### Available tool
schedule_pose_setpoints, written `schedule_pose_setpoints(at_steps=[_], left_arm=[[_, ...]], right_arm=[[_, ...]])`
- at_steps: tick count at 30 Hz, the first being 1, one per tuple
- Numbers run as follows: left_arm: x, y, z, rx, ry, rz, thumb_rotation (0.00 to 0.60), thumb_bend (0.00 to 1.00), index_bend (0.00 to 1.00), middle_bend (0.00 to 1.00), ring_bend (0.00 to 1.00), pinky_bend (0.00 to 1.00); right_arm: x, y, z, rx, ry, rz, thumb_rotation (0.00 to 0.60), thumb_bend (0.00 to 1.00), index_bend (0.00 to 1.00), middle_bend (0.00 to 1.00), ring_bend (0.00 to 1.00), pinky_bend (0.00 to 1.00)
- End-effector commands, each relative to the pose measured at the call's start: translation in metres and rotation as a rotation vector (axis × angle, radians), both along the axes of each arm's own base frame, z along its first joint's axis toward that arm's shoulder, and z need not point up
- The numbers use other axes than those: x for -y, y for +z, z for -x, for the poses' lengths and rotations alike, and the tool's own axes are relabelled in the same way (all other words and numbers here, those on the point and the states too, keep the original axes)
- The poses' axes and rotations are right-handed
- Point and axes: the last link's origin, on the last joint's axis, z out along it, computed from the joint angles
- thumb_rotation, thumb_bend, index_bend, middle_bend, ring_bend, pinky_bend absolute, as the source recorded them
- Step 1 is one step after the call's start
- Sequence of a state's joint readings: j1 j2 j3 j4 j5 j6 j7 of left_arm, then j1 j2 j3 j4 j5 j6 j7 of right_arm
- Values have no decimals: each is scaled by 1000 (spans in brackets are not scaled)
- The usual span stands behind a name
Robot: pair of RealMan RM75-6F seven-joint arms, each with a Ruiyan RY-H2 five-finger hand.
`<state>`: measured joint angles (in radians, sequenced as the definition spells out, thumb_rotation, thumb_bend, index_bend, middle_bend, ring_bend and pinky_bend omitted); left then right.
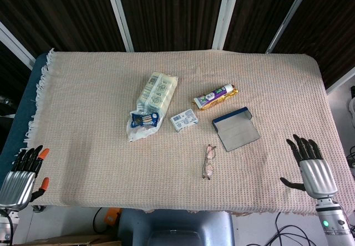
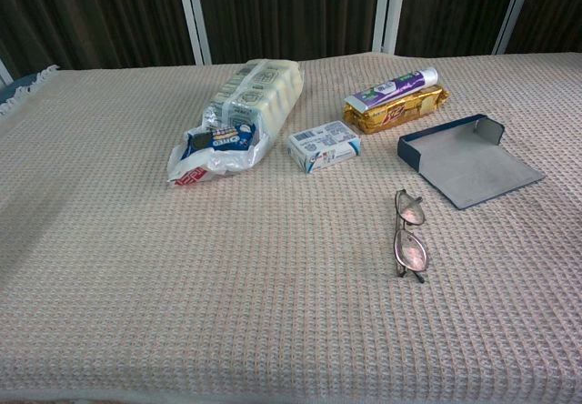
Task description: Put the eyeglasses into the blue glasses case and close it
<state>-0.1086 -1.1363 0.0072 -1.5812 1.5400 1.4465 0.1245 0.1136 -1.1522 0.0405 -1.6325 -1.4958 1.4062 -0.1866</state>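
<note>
- Eyeglasses (image 1: pixel 208 161): folded, lying on the woven cloth (image 1: pixel 89 118) near the front-centre of the table, just in front of the case and apart from it; no hand touches them.
- Blue glasses case (image 1: pixel 236 128): open, its grey-lined flap spread flat toward the front right, the blue tray wall at the rear; nothing visible inside.
- Right hand (image 1: pixel 312 165): raised above the front right edge of the cloth, palm down, fingers spread and pointing away from the robot, thumb out to the side, holding nothing; well apart from the case.
- Left hand (image 1: pixel 22 177): at the front left corner, beyond the cloth's fringe, fingers extended with orange tips showing; it appears empty, though the head view shows it only partly.
- Other items behind the eyeglasses: a clear bag of packaged goods (image 2: pixel 238 117), a small white-and-blue box (image 2: pixel 324 146), and a tube (image 2: pixel 397 87) lying against a gold-wrapped pack (image 2: pixel 400 111).
- Chest view: neither hand appears.
</note>
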Motion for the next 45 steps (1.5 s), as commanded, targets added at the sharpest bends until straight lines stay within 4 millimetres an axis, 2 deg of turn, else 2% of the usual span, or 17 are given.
schedule_pose_setpoints(at_steps=[1, 10, 17, 21, 24, 28, 37, 45], left_arm=[[0, 0, 0, -1, 1, -1, 600, 409, 0, 0, 0, 48], [4, 3, -4, 13, -19, -13, 600, 410, 0, 0, 0, 48], [1, 5, -2, 19, -7, -23, 600, 412, 0, 0, 0, 49], [1, 4, -2, 12, 1, -26, 600, 412, 0, 0, 0, 49], [0, 3, -2, 10, 2, -23, 600, 413, 0, 0, 0, 49], [0, 3, -2, 10, 4, -22, 600, 412, 0, 0, 0, 49], [2, 6, -2, 20, 5, -38, 600, 411, 0, 0, 0, 50], [2, 5, -3, 21, 2, -34, 600, 411, 0, 0, 0, 51]], right_arm=[[1, -1, 0, -3, 0, -2, 600, 157, 0, 0, 0, 0], [9, -14, -2, -28, 26, -55, 600, 156, 0, 0, 0, 0], [55, -43, -18, -232, 221, -208, 600, 158, 59, 0, 0, 0], [82, -65, -38, -368, 363, -316, 600, 159, 117, 0, 0, 0], [95, -78, -54, -403, 445, -353, 600, 157, 149, 0, 0, 0], [106, -95, -67, -449, 516, -412, 600, 161, 165, 0, 0, 0], [117, -118, -81, -582, 610, -479, 600, 164, 219, 0, 0, 0], [125, -131, -92, -601, 605, -485, 600, 245, 273, 0, 0, 0]])
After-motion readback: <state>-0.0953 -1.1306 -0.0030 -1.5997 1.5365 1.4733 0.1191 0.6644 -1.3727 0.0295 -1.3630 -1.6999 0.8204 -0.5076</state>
